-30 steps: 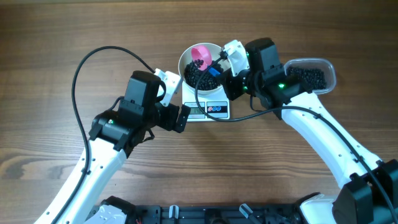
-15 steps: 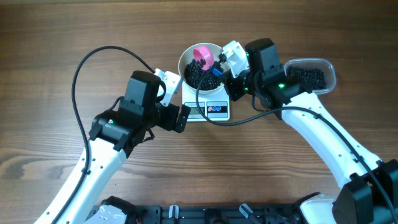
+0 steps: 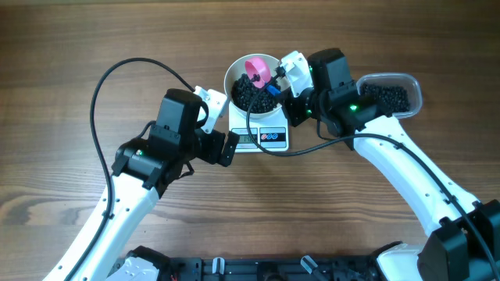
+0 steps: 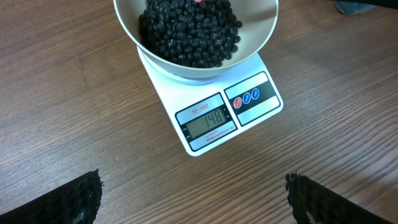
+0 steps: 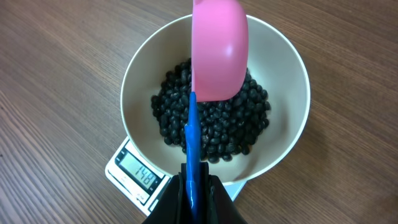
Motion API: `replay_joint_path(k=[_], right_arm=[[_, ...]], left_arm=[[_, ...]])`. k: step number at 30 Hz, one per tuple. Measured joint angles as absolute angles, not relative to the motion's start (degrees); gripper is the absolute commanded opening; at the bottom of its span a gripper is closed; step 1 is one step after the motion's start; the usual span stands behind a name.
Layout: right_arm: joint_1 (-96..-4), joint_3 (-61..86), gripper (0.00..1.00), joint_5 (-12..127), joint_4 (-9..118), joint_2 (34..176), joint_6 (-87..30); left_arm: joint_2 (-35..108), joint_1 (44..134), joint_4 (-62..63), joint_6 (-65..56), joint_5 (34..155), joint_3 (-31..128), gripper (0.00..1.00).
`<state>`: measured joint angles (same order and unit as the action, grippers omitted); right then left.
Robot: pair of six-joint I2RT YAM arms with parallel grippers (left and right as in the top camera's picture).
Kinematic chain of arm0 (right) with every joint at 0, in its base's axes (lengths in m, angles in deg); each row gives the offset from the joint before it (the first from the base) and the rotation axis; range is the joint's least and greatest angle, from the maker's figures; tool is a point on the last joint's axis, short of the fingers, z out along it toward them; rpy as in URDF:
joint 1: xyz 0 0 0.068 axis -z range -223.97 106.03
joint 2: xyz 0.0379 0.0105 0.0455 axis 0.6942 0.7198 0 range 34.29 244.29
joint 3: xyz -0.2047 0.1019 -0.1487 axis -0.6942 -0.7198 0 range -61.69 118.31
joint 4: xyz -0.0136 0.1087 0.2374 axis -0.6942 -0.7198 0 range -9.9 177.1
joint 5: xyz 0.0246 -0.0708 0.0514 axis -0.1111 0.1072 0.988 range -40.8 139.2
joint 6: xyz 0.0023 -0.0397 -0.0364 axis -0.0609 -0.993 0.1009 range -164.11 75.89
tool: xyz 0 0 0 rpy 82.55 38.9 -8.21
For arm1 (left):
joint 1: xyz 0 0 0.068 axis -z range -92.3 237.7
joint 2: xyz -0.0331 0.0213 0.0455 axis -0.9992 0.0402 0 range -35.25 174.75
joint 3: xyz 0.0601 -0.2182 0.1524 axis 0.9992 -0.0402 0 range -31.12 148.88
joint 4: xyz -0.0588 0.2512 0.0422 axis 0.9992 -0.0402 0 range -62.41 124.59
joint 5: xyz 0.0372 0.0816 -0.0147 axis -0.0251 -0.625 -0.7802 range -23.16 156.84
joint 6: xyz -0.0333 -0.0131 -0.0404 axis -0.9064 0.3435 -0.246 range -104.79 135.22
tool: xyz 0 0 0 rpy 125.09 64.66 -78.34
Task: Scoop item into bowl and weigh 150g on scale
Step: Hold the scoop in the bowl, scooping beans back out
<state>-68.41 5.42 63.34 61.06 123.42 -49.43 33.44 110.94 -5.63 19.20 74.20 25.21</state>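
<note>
My right end effector (image 5: 198, 186) is clenched on the blue handle of a pink scoop (image 5: 217, 50). In my right wrist view the handle runs straight up from the bottom centre of the frame, and the pink head hangs over the upper middle of the white bowl (image 5: 292, 81). I cannot tell whether anything lies inside the scoop. The black beans (image 5: 217, 134) lie heaped in the bottom of the bowl, which sits on the scale (image 4: 249, 109) and covers its upper part. The front edge of the scale shows below the bowl, where the grey display (image 4: 208, 118) reads 148 and the small round buttons (image 4: 247, 98) sit just to its right. My left end effector (image 4: 196, 202) is released. Its two dark fingertips stand wide apart in the lower corners of the left wrist view, touching nothing, with the scale above them in the frame. From overhead, bowl and scale sit at the upper centre of the wooden counter (image 3: 78, 47), and a clear tub (image 3: 416, 94) holding more beans lies to their right, partly under my right arm.
</note>
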Motion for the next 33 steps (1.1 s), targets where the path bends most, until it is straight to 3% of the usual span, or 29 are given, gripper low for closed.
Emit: replay_joint_path(k=[24, 33], right_arm=[[-68.4, 5.4, 0.04, 67.1, 61.1, 123.4, -50.7], [-68.4, 5.4, 0.04, 62.7, 61.4, 123.4, -49.8]], left_arm=[[33.4, 110.9, -5.6, 19.2, 74.2, 25.2, 1.00], [33.4, 110.9, -5.6, 19.2, 74.2, 25.2, 1.00]])
